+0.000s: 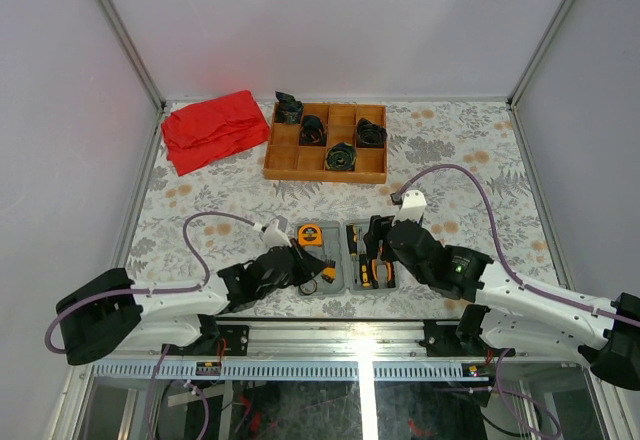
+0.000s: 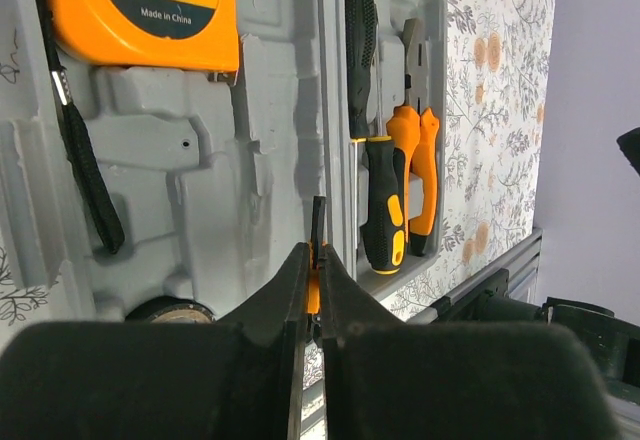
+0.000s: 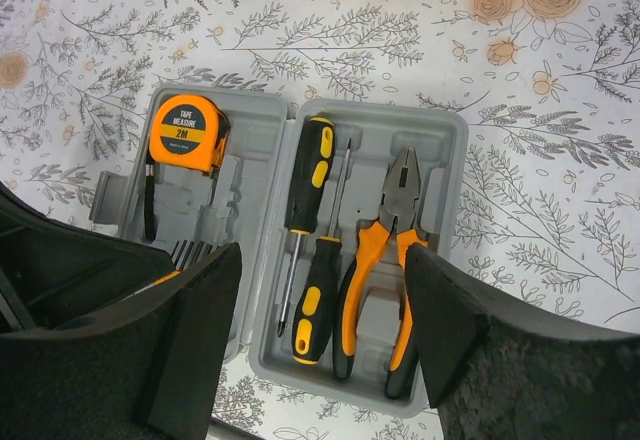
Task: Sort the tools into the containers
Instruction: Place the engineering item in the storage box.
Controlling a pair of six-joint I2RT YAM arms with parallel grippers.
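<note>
Top: grey tool case lay open at the middle of the worktop's near edge. Left gripper sat over its left half, right gripper over its right half.
Left wrist: jaws pinched shut on a thin orange-black piece above the left half; tape measure seated there.
Right wrist: claw wide, gripping nothing. Two screwdrivers and pliers sat in the right half.
</note>
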